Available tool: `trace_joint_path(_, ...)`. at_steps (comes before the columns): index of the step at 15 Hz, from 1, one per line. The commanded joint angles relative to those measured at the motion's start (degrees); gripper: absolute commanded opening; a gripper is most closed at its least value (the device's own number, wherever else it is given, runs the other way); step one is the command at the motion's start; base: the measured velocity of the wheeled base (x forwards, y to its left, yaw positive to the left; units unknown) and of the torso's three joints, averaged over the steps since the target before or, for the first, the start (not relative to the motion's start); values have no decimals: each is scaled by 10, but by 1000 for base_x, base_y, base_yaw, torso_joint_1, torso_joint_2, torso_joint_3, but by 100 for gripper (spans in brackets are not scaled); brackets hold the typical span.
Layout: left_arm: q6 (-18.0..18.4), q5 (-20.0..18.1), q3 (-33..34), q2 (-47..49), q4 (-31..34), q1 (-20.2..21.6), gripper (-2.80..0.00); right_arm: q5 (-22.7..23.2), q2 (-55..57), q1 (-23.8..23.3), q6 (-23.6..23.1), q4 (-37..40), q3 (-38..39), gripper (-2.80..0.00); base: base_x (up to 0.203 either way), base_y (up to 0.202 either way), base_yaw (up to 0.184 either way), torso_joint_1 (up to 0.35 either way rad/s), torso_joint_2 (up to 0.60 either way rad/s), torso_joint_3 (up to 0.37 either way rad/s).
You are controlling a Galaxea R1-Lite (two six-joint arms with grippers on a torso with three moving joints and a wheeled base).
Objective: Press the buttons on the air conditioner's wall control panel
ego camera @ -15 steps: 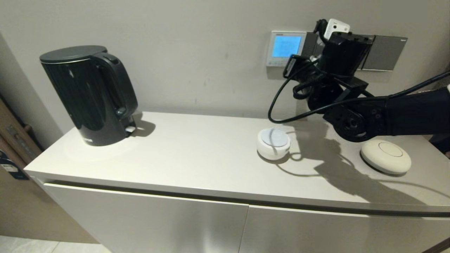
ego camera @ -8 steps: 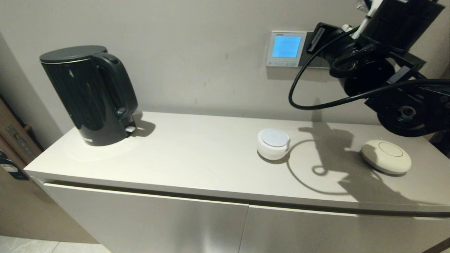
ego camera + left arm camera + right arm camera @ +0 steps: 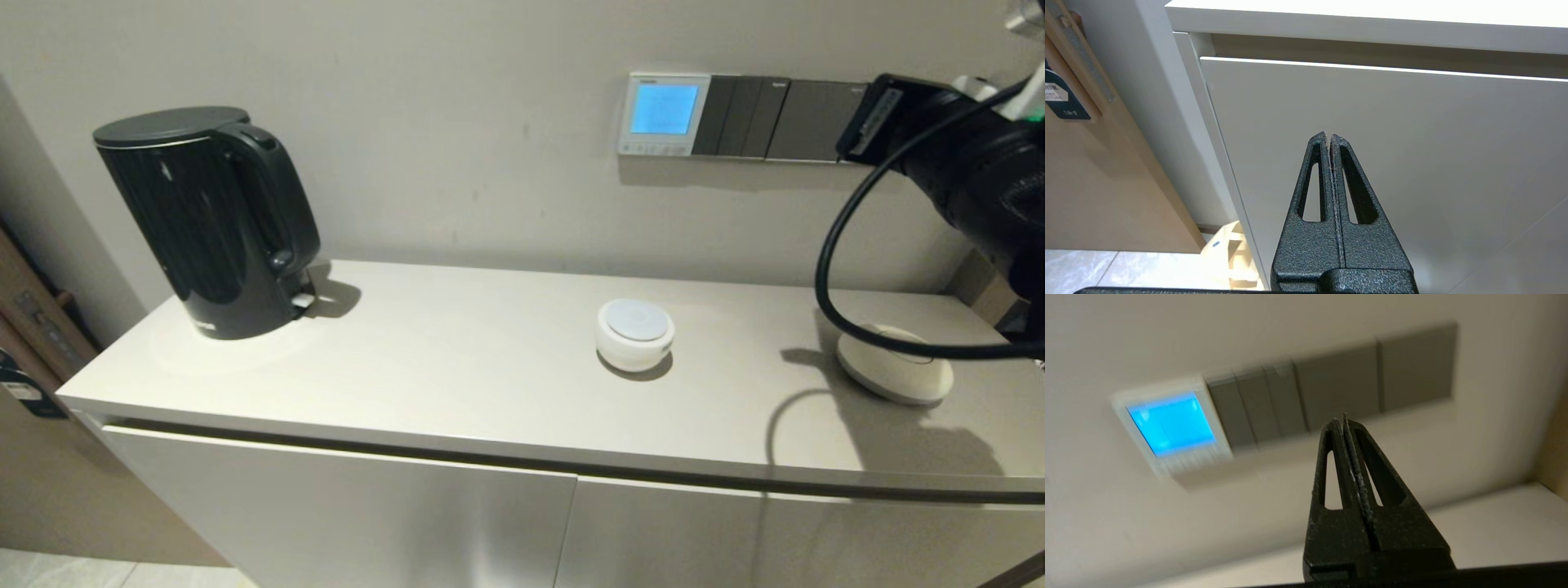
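The air conditioner's wall control panel [image 3: 663, 113] is a small white-framed square with a glowing blue screen, fixed to the wall. Its buttons [image 3: 653, 149] form a pale strip along its bottom edge. In the right wrist view the panel [image 3: 1171, 426] shows off to one side, with the button strip [image 3: 1188, 459] smeared. My right gripper [image 3: 1340, 418] is shut and empty, well away from the wall, pointing below the dark switch plates. My right arm [image 3: 980, 180] is at the far right of the head view. My left gripper [image 3: 1328, 136] is shut and parked low before the cabinet door.
Dark grey switch plates [image 3: 775, 118] run to the right of the panel. On the white cabinet top [image 3: 457, 367] stand a black kettle [image 3: 208, 220] at the left, a white round puck [image 3: 635, 331] and a cream disc [image 3: 896, 363] under the arm's cable.
My right arm has drawn back from the panel and swung to the right. The panel and the switch plates, partly covered before, now show more fully, though the arm still hides the plates' right end.
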State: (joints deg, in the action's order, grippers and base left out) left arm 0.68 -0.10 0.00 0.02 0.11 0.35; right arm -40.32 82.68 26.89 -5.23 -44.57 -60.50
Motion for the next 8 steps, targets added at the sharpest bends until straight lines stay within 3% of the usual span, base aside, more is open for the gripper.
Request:
trace_joint_path(1,0,0,0,0,0,1,-280,-1,-77,-2,2,-6,106,-280,0,0,0,0,0,0)
trace_joint_path(5,0,0,0,0,0,0,-280,-4,-143,-10,32,-40,291,-280,0,0,0,0,0,0)
trace_joint_path(8,0,0,0,0,0,0,-280,-3,-146,-57,81,-79,396,-280,0,0,0,0,0,0)
